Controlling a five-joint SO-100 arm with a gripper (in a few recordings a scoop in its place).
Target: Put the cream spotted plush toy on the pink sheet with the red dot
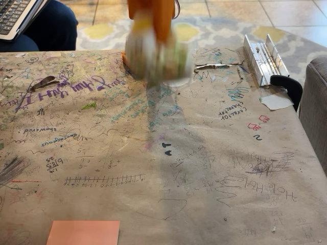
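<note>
- Plush toy [156,58] blurred, apparently carried under the orange arm [153,15]; fingers' state: cannot tell.
- Carry it across the worktop [204,168] to the pink sheet [83,232]; centre it before release.

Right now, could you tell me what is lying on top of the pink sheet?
Nothing rests on the visible part of the pink sheet. Its lower portion is cut off by the frame edge, so the red dot and anything there cannot be seen.
</note>
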